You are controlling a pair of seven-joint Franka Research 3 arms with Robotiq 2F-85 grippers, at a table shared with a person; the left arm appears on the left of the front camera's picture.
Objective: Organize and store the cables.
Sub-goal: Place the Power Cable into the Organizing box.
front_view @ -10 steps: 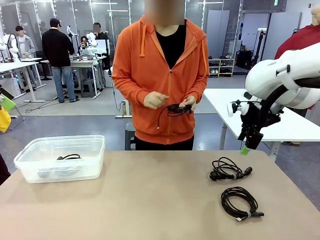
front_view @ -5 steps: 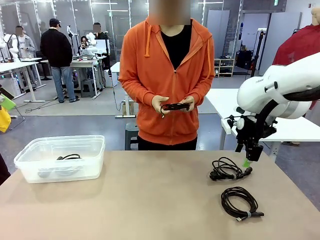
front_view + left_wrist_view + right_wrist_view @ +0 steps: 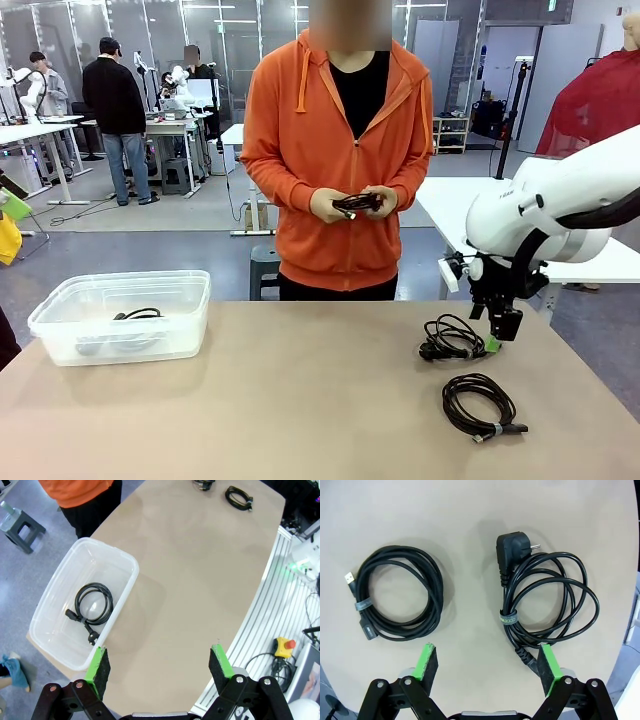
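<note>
- Table (image 3: 300, 400): plug cable (image 3: 508, 618) and second cable (image 3: 437, 590) lie at its right side
- Bin (image 3: 180, 340), at left: holds one stored cable (image 3: 78, 600)
- Right gripper (image 3: 486, 660): wide, empty, just above plug cable; pickup step, next lower and close on its strands
- Left gripper (image 3: 160, 660): wide, empty

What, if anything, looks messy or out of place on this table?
Nothing damaged or spilled. The power-plug cable is coiled loosely, its loops splaying past the strap, unlike the tight USB cable beside it.

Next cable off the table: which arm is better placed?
Right. The right gripper, open, hovers directly over the plug cable, one pad beside its end connector. The left gripper, also open, hangs by the bin, far from it.
</note>
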